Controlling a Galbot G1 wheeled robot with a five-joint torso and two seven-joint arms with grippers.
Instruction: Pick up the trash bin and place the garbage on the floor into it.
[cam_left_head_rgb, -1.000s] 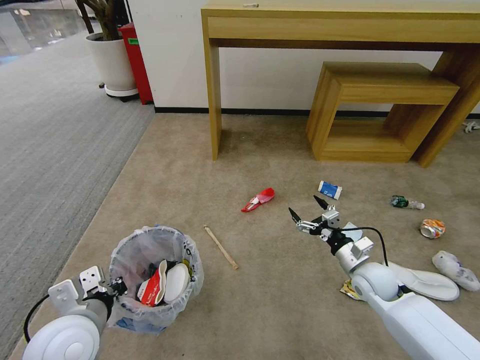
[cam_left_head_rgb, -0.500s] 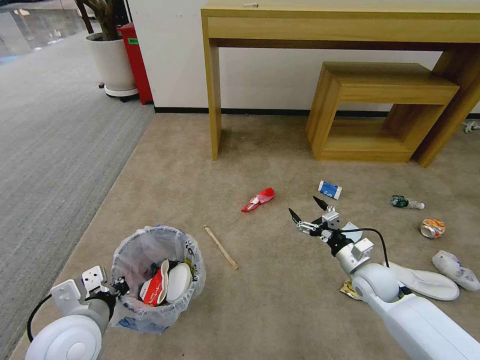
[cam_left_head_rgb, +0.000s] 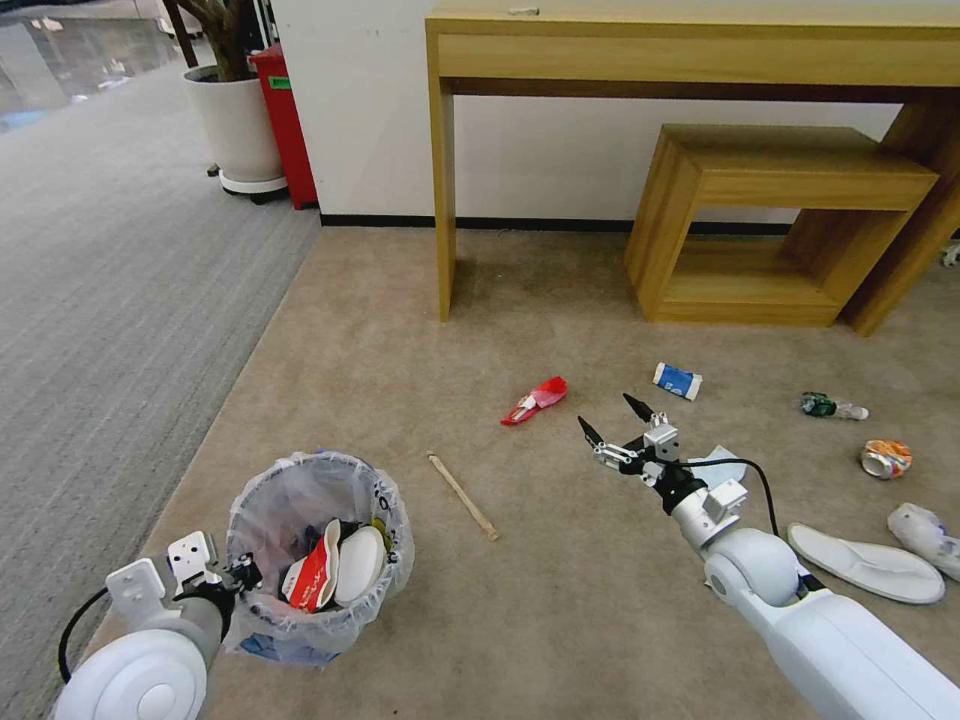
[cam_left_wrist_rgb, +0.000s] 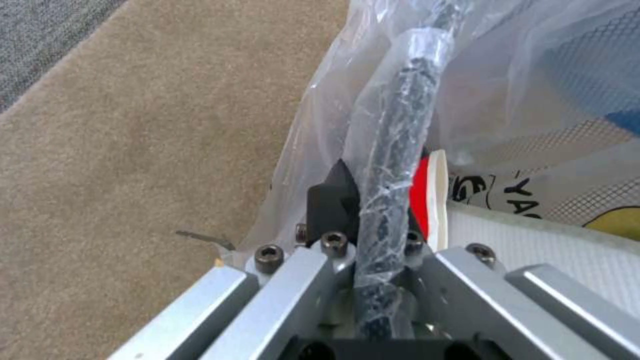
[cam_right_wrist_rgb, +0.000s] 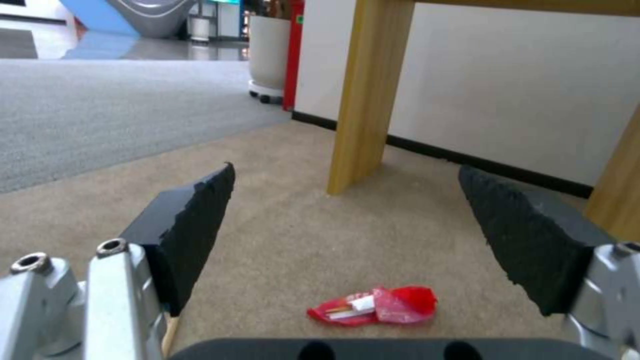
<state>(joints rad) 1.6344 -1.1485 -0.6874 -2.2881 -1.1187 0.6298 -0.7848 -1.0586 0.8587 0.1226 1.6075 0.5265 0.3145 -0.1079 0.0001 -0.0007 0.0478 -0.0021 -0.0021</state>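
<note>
So the whole head view has slid a bit to the right since half a second ago, desk, litter and all, which means our camera has turned and the stuff on the floor (cam_left_head_rgb: 560, 610) hasn't actually gone anywhere. The grippers sit in pretty much the same spots in frame.

Lower left of the head view, our left gripper (cam_left_head_rgb: 240, 574) is clamped on the rim of the trash bin (cam_left_head_rgb: 318, 545). The left wrist view shows it nicely: the black rim wrapped in crinkly bag plastic runs right between the closed fingers (cam_left_wrist_rgb: 331, 200). Inside the bin there's already a white slipper (cam_left_head_rgb: 358, 563) and a red crushed cup (cam_left_head_rgb: 312, 580).

Middle of the frame, a bit right, our right gripper (cam_left_head_rgb: 612, 421) hovers above the beige carpet with its fingers spread wide and nothing in them. In the right wrist view a red plastic wrapper (cam_right_wrist_rgb: 373, 311) lies on the carpet between the two black pads (cam_right_wrist_rgb: 189, 230), well clear of both. In the head view that wrapper (cam_left_head_rgb: 536, 399) is just up and left of the gripper.

Other litter on the carpet: the stick (cam_left_head_rgb: 462, 495) right of the bin, the blue-white cup (cam_left_head_rgb: 677, 380), the small bottle (cam_left_head_rgb: 832, 407), the orange can (cam_left_head_rgb: 887, 458), a second white slipper (cam_left_head_rgb: 864, 563) and a white wad (cam_left_head_rgb: 925, 532) toward the right edge.
</note>
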